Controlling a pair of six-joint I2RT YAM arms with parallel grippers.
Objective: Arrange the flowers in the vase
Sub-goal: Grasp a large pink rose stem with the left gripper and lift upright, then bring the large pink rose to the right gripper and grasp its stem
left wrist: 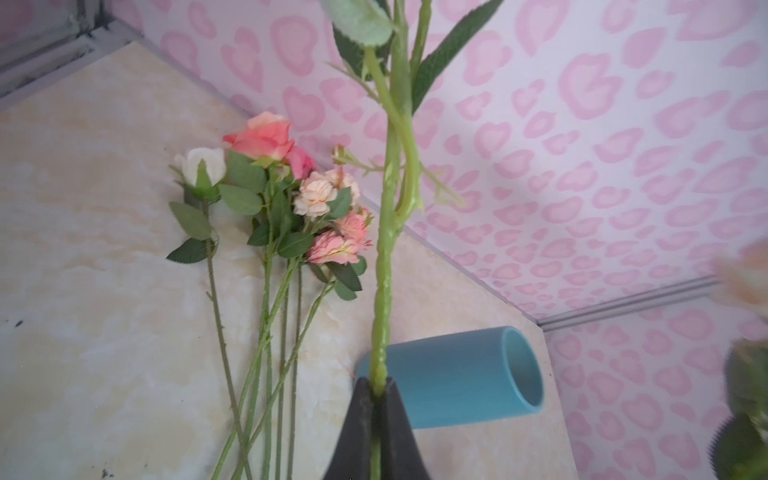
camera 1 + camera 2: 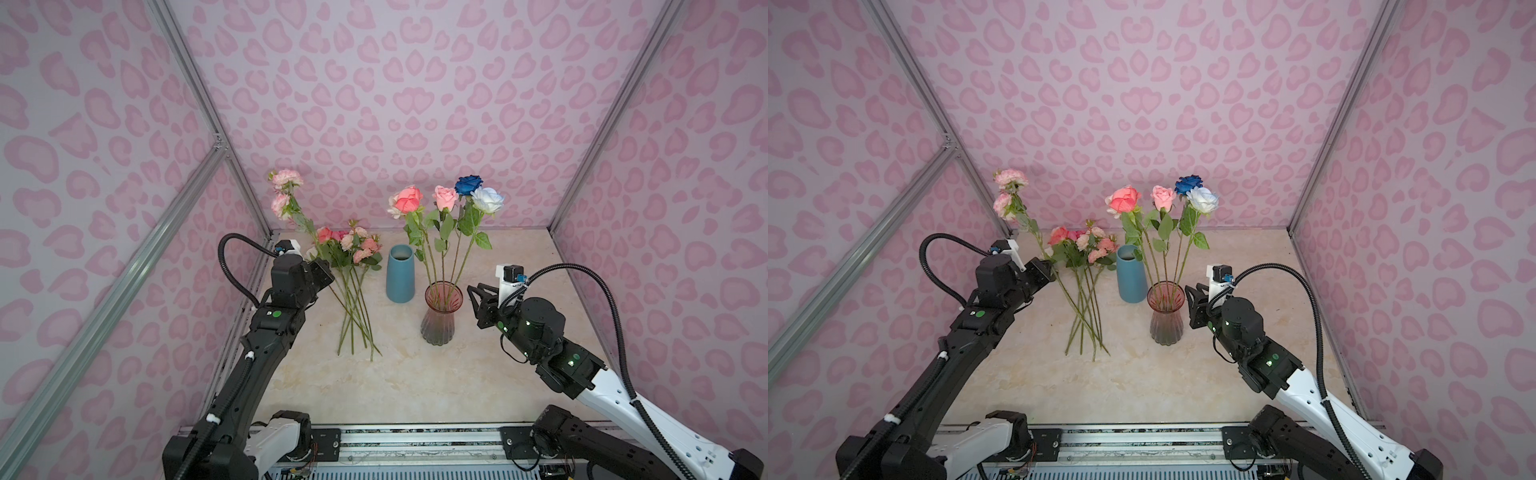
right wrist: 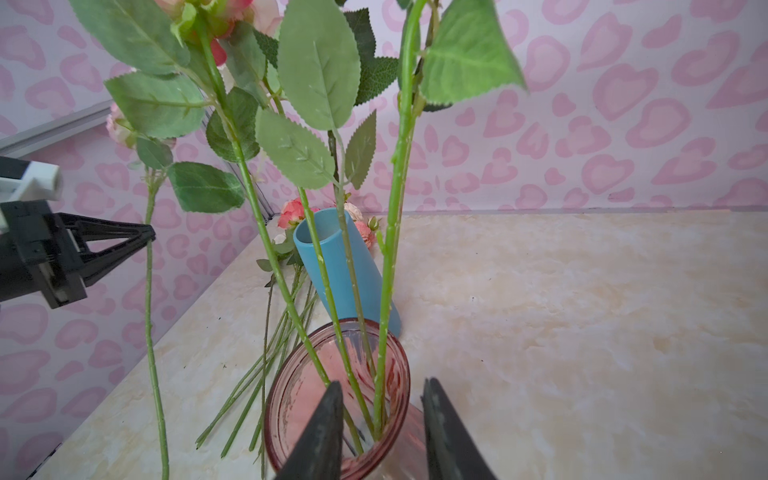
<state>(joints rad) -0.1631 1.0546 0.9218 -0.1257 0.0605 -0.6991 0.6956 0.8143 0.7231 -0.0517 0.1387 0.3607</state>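
Clenching the green stem of a ruffled pink artificial peony sprig (image 2: 286, 179), the left hand (image 2: 326, 274) sits left of the tall matte blue cylindrical vase (image 2: 400, 274) in both top views. The sprig's two blooms stand well above that blue vase's mouth, leaning away from it. In the left wrist view the dark fingertips (image 1: 359, 415) are pressed together on the stem, with the blue vase just behind them.

Between the left hand and the blue vase, a loose bunch of artificial flowers (image 2: 353, 249) lies flat on the marbled beige tabletop (image 2: 395, 386). They are coral, cream and peach-pink on thin green stems, with the blooms farther back than the blue vase and the cut ends nearer the camera.

Just beside the blue vase, on its right and a little nearer the camera, stands the ribbed pink glass vase (image 2: 441, 320). Upright in it are a long-stemmed coral rose (image 2: 409, 198), a pink rose (image 2: 444, 196), a dark blue rose (image 2: 468, 184) and a pale blue rose (image 2: 488, 200), all rising higher than the blue vase.

The right hand (image 2: 473, 291) hovers on the side of the glass vase away from the blue vase, close to the glass rim; whether it touches cannot be told. Its jaws stand apart, released, grasping nothing, and in the right wrist view its two dark fingers (image 3: 320, 432) show the glass rim between them.
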